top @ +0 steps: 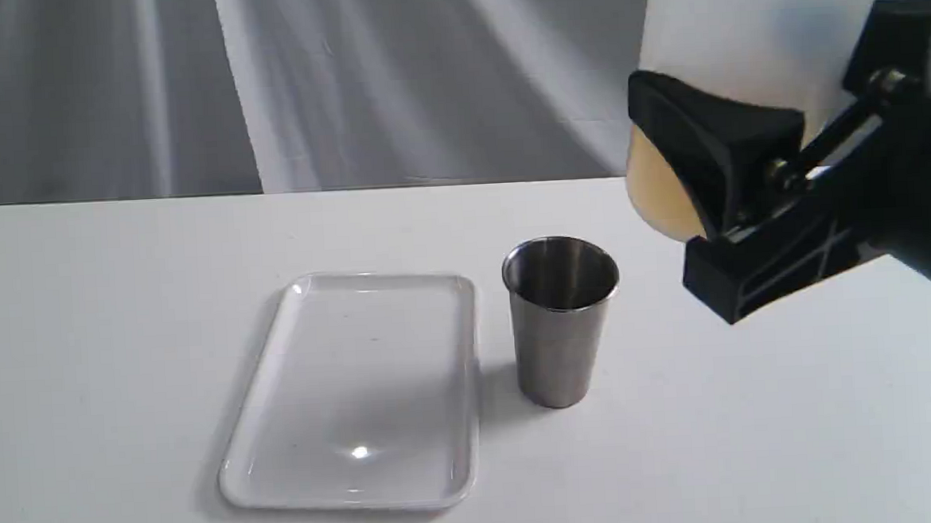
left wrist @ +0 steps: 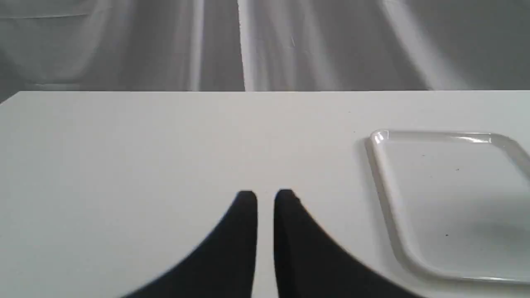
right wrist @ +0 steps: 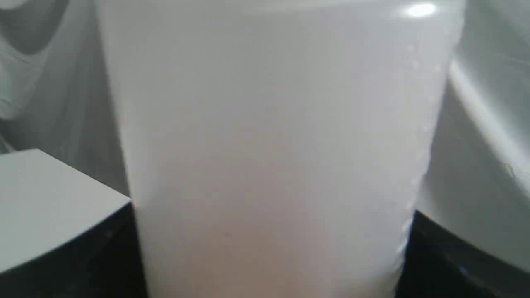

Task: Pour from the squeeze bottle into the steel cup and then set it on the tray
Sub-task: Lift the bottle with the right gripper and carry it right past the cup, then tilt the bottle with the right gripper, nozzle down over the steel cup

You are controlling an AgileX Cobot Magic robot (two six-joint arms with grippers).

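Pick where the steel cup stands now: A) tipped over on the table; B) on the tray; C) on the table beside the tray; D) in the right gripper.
C: the steel cup stands upright on the table, just off the right edge of the tray in the exterior view.

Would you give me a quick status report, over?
Right gripper shut on squeeze bottle, aloft beside steel cup. Left gripper nearly shut, empty, beside tray. Cup upright, off tray; nothing between.
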